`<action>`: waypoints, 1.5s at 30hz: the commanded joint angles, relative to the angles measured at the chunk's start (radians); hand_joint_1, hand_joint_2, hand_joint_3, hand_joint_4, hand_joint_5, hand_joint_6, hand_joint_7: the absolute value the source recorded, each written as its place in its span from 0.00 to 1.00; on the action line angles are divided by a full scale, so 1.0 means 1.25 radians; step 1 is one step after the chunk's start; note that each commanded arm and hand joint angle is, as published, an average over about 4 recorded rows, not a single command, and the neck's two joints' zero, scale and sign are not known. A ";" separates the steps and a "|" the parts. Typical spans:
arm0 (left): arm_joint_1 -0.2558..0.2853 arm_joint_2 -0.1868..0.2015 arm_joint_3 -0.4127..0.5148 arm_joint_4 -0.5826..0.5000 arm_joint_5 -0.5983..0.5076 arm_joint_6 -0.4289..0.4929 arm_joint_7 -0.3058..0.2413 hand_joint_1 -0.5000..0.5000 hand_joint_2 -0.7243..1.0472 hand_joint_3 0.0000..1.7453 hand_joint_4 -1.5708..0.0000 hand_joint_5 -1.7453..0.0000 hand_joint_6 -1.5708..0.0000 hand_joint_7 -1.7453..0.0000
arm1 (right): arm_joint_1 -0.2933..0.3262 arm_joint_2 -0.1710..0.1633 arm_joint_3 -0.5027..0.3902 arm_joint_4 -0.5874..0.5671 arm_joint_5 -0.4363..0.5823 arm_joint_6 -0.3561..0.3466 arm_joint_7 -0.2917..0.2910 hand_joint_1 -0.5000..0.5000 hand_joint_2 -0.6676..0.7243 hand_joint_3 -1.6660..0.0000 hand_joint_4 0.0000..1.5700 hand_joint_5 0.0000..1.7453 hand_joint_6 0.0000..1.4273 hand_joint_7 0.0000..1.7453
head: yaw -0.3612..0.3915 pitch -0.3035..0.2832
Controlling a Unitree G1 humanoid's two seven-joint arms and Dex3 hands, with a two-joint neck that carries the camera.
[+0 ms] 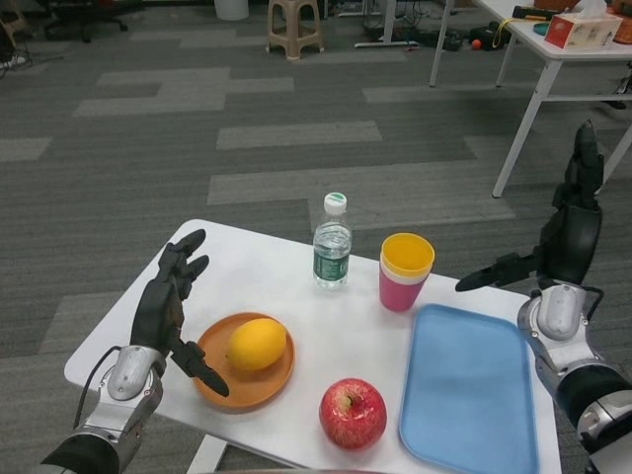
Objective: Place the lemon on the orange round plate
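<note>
A yellow lemon point(257, 344) lies on the orange round plate point(219, 385) at the front left of the white table point(257, 272). My left hand point(170, 306) is raised just left of the plate, fingers spread, holding nothing and not touching the lemon. My right hand point(561, 237) is lifted at the table's right edge, fingers apart and empty, above the far right corner of the blue tray.
A red apple point(352, 413) sits near the front edge, right of the plate. A blue rectangular tray point(469, 390) fills the right side. A water bottle point(332, 244) and stacked yellow-and-pink cups point(405, 271) stand at the back middle. Another table point(553, 49) stands far right.
</note>
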State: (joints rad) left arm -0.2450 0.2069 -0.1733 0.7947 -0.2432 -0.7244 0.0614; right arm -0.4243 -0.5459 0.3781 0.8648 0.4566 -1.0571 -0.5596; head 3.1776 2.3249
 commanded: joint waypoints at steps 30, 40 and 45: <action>-0.051 0.121 0.239 -0.427 0.017 0.313 -0.134 0.03 0.00 0.05 1.00 0.76 1.00 0.72 | -0.002 0.000 0.027 0.013 0.003 0.004 -0.001 0.04 0.97 1.00 0.00 0.00 0.00 0.00 | -0.002 0.018; -0.062 0.123 0.225 -0.427 0.008 0.313 -0.133 0.03 0.00 0.05 1.00 0.78 1.00 0.72 | -0.002 -0.003 0.026 0.009 0.004 0.003 -0.001 0.04 0.98 1.00 0.00 0.00 0.00 0.00 | -0.002 0.018; -0.062 0.123 0.223 -0.427 0.008 0.312 -0.133 0.03 0.00 0.05 1.00 0.76 1.00 0.72 | -0.002 -0.003 0.026 0.009 0.003 0.003 -0.001 0.04 0.98 1.00 0.00 0.00 0.00 0.00 | -0.002 0.018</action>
State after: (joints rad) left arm -0.3084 0.3382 0.1076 0.2711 -0.2264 -0.3374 -0.1031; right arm -0.4233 -0.5460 0.4124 0.8737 0.4569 -1.0568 -0.5593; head 3.1754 2.3471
